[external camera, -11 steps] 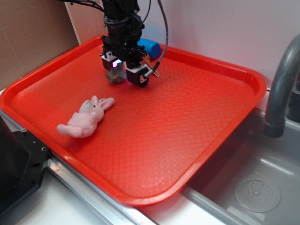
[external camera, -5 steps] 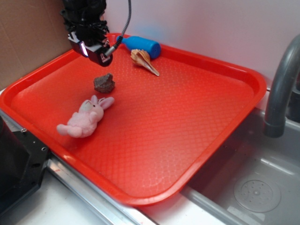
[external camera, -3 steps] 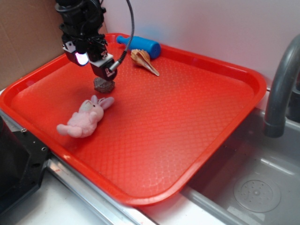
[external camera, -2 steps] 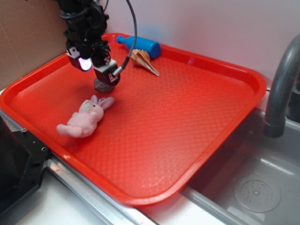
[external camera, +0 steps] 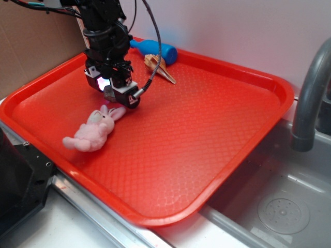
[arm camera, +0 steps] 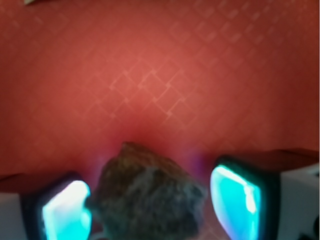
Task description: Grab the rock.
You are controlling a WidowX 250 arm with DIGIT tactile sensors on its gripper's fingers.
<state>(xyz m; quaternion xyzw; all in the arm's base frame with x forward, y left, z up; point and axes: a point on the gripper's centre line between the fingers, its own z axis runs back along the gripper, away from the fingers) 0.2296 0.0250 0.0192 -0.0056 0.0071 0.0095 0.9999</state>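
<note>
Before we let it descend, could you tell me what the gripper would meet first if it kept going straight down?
The rock, already between the fingers of the gripper; below it lies the red tray.

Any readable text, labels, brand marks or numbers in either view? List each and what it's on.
None readable in either view.
The black gripper over the dark speckled rock: no marking legible.
The red plastic tray, pink plush bunny, tan spiral seashell, blue cylinder and grey faucet: no print visible.
The wrist view is too blurred to show any.
</note>
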